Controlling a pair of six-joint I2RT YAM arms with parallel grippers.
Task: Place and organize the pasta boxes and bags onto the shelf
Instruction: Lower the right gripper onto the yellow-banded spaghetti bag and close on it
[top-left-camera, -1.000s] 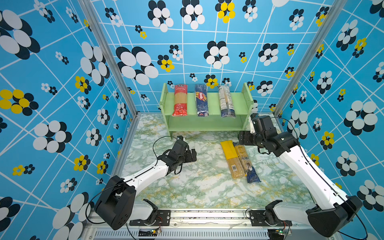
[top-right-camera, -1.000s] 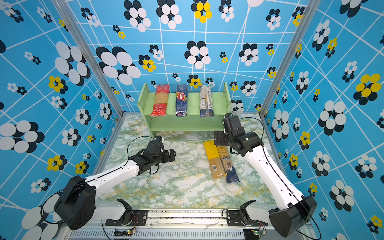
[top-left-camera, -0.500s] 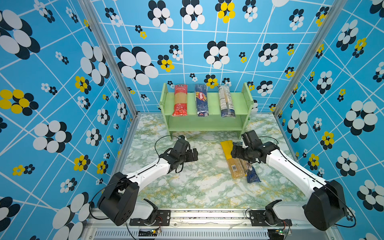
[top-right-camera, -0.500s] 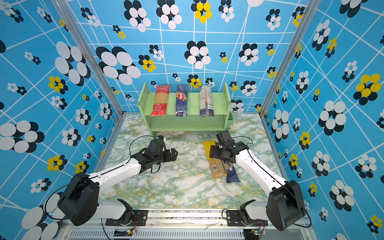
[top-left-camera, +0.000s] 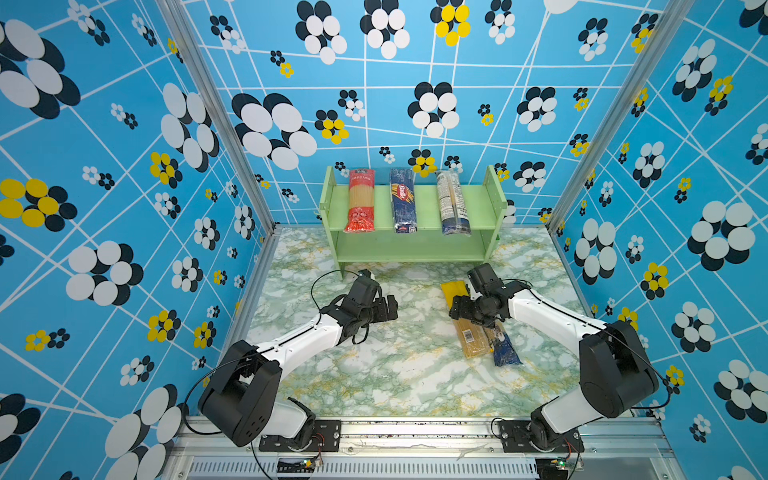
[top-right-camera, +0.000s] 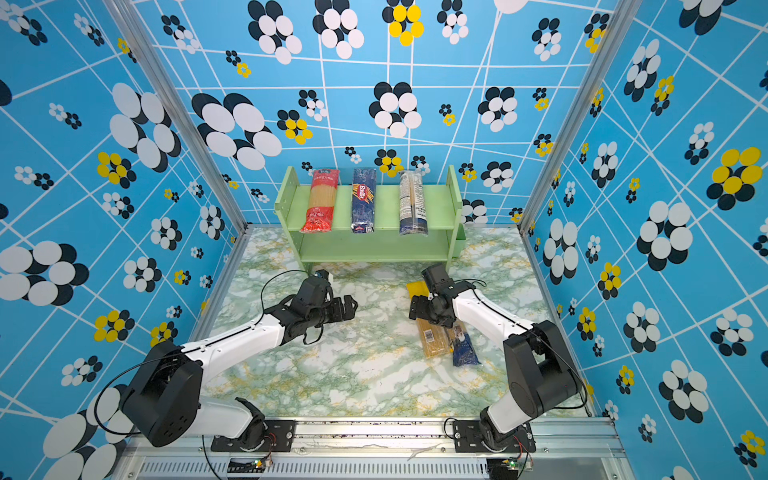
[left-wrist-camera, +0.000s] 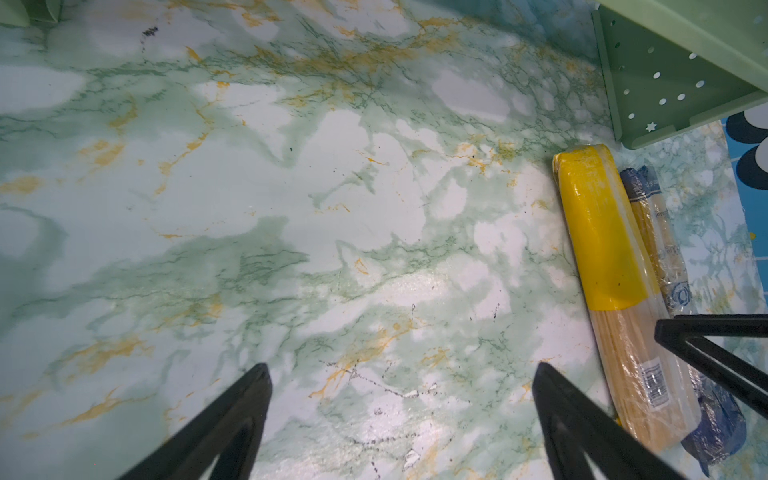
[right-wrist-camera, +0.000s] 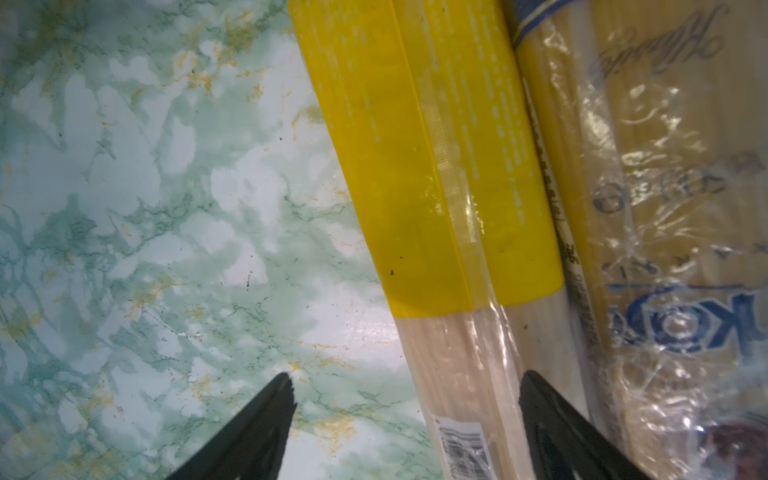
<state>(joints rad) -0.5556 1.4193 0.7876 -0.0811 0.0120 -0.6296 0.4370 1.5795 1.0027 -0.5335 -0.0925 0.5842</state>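
Right end effector (right-wrist-camera: 407, 382): open, jaws wide apart and lowered astride the yellow-topped clear bag (right-wrist-camera: 415, 166). One finger is on its bare-table side and the other is at the seam with the neighbouring bag. It is not closed on the bag, and I cannot tell whether it touches.
Yellow-topped clear bag, place: flat on the table (top-left-camera: 374, 365), in front of the shelf's right end, with its yellow end toward the shelf.
Clear bag with blue end (top-left-camera: 506, 351): lies alongside the yellow-topped one, touching it on the right, with its dark blue end toward the table's front edge.
Red bag (top-left-camera: 360, 199): on the top tier, at the left.
Dark blue Barilla (top-left-camera: 402, 203): on the top tier, in the middle, apart from its neighbours.
Blue pack with white label (top-left-camera: 453, 203): on the top tier, at the right.
Shelf (top-left-camera: 419, 249): pale green, against the back wall. A small green cup (top-right-camera: 457, 245) is fixed on its right side.
Left end effector (left-wrist-camera: 401, 370): open and holding nothing, above bare table, well apart from the two bags.
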